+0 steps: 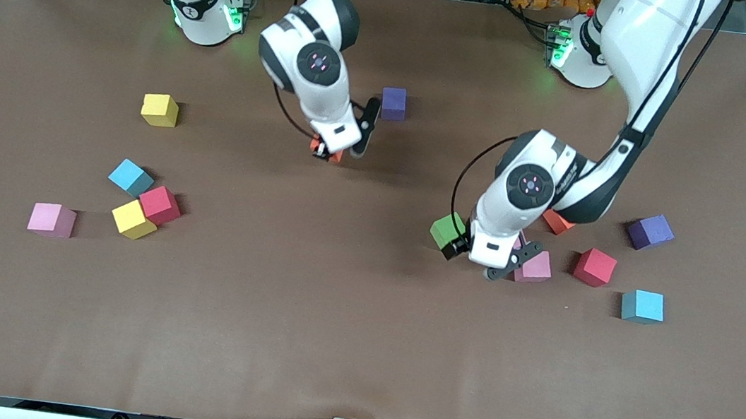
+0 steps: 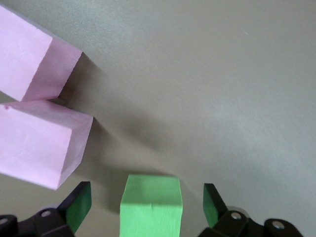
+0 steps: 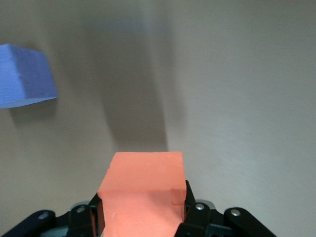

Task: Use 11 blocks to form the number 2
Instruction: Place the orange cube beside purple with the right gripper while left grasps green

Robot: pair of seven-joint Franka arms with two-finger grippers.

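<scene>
An orange block (image 3: pixel 143 190) is clamped in the right gripper (image 1: pixel 330 154) above the table (image 1: pixel 331 318). A green block (image 2: pixel 151 207) is straddled, untouched, by the wide-open left gripper (image 1: pixel 481 258), beside two pink blocks (image 2: pixel 39 143).

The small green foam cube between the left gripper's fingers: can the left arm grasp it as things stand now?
Probably yes. The left gripper is open with the small green foam cube between its fingers, gaps on both sides. The two pink foam cubes lie beside it, seemingly outside the closing path.
</scene>
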